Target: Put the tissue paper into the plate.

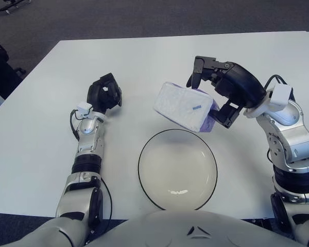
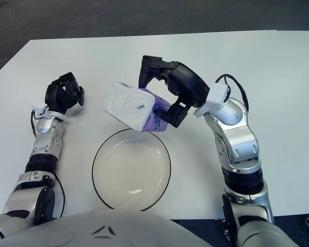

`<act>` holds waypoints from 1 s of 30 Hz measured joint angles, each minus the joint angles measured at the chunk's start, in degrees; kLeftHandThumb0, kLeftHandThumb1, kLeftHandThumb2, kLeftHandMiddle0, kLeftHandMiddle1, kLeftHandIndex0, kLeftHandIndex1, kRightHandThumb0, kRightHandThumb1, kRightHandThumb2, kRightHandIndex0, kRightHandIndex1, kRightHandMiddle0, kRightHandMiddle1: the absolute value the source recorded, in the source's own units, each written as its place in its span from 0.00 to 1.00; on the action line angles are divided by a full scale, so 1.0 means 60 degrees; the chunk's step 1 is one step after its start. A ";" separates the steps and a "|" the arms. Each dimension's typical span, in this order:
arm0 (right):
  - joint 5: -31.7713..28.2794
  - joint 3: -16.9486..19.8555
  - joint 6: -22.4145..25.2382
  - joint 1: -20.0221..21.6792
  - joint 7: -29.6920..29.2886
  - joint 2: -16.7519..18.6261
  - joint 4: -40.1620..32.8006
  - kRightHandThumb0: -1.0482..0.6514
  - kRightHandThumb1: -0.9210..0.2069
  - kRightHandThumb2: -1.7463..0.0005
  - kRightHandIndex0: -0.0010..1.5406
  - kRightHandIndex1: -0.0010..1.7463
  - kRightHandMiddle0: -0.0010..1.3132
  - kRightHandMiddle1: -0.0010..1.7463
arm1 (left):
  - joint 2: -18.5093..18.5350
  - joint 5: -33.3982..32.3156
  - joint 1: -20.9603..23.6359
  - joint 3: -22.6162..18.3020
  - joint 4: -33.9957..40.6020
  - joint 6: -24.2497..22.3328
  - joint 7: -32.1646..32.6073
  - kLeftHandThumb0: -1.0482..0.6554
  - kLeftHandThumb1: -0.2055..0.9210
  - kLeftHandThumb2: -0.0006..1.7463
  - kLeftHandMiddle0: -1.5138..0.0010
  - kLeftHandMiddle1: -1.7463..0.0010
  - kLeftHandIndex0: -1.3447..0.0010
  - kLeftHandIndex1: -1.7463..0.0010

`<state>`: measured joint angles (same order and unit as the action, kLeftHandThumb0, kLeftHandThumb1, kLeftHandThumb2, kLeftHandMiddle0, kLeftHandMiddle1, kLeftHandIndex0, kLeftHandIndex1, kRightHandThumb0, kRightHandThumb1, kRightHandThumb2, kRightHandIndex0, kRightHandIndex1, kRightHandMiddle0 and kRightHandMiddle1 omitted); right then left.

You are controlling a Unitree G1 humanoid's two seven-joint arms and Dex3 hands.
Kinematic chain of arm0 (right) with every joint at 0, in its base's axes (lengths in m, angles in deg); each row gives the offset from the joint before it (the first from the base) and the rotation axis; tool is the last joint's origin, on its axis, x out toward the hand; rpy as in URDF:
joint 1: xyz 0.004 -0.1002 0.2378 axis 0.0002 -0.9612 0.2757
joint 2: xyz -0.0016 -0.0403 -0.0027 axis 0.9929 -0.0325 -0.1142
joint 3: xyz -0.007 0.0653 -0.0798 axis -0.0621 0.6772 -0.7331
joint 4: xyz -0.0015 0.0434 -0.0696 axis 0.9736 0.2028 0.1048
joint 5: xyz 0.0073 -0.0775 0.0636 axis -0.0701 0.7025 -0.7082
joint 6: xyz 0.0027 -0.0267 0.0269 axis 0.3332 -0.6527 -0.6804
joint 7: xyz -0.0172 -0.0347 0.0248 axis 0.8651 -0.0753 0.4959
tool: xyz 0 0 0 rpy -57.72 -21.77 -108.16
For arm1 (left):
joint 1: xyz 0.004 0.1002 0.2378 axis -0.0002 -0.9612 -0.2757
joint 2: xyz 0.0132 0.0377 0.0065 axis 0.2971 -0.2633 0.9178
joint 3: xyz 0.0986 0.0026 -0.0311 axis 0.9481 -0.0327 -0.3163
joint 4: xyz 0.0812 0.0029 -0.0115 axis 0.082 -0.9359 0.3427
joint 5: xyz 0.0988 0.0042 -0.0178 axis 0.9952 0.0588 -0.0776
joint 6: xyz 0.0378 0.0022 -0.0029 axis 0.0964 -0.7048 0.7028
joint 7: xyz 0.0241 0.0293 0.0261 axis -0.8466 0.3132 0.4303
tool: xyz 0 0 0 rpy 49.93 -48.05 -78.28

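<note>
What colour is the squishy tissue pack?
The soft plastic-wrapped tissue pack is white on top, purple at one end; right eye view shows it best.

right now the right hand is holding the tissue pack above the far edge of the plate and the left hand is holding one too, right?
Not quite. The right hand does hold the tissue pack above the far edge of the plate, but the left hand holds nothing. In the left eye view its fingers are curled with nothing in them, and it shows off to the left of the plate.
</note>
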<state>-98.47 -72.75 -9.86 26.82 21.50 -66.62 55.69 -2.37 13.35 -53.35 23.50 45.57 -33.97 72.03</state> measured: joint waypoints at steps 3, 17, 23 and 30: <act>-0.0040 -0.0080 -0.0250 0.0000 0.0378 -0.0039 0.0187 0.62 0.89 0.00 0.60 0.95 0.53 1.00 | 0.0000 0.0000 0.0001 -0.0001 0.0000 0.0000 0.0001 0.37 0.84 0.57 0.12 0.00 0.24 0.00; -0.0134 -0.0335 -0.0894 -0.0168 0.1062 -0.0054 0.0432 0.62 0.86 0.01 0.56 1.00 0.51 1.00 | -0.0008 0.0024 0.0002 0.0005 0.0026 -0.0050 0.0110 0.37 0.78 0.59 0.10 0.00 0.20 0.00; -0.0049 -0.0541 -0.0899 -0.0185 0.1331 -0.0372 0.0422 0.62 0.85 0.02 0.56 0.98 0.50 1.00 | -0.0016 0.0077 0.0002 0.0016 0.0046 -0.0049 0.0201 0.37 0.77 0.59 0.10 0.00 0.20 0.00; -0.0001 -0.0707 -0.0849 -0.0180 0.1705 -0.0747 0.0402 0.62 0.86 0.02 0.59 0.95 0.51 1.00 | -0.0022 0.0081 0.0002 0.0024 0.0056 -0.0042 0.0201 0.38 0.78 0.60 0.11 0.00 0.20 0.00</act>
<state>-98.47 -77.00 -14.95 25.74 31.73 -71.10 58.10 -2.50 13.84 -53.34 23.64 45.90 -34.23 73.24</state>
